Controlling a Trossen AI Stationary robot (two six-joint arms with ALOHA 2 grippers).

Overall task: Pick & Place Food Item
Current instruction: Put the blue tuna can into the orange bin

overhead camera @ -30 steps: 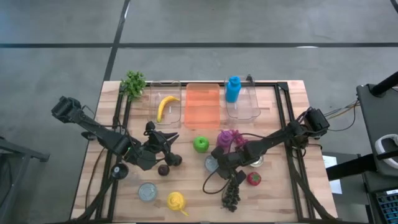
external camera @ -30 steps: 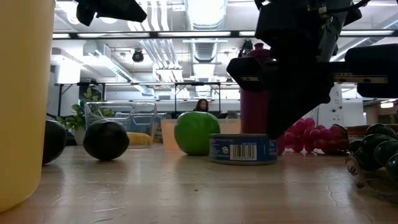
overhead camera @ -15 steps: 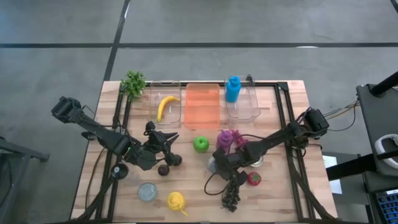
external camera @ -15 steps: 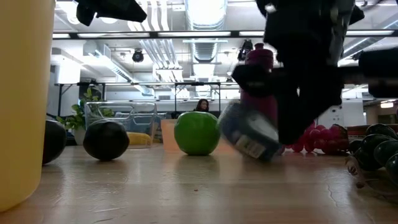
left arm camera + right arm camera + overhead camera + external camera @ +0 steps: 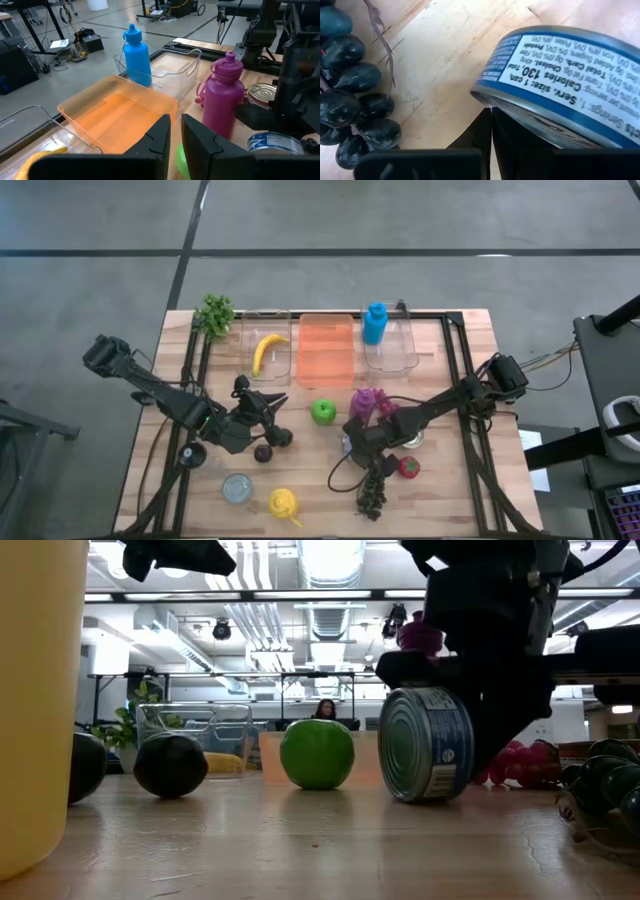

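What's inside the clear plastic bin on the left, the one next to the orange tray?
The clear plastic bin holds one yellow banana, lying on the bottom. Nothing else shows inside from above; whatever is under the banana is hidden.

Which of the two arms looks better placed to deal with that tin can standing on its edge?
The right arm. Its end effector is shut and right against the can, tipped on its rim. The left end effector sits across the table by the dark fruits.

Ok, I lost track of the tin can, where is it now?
In the low view the tin can stands on its edge on the table, right of the green apple, against the right gripper.
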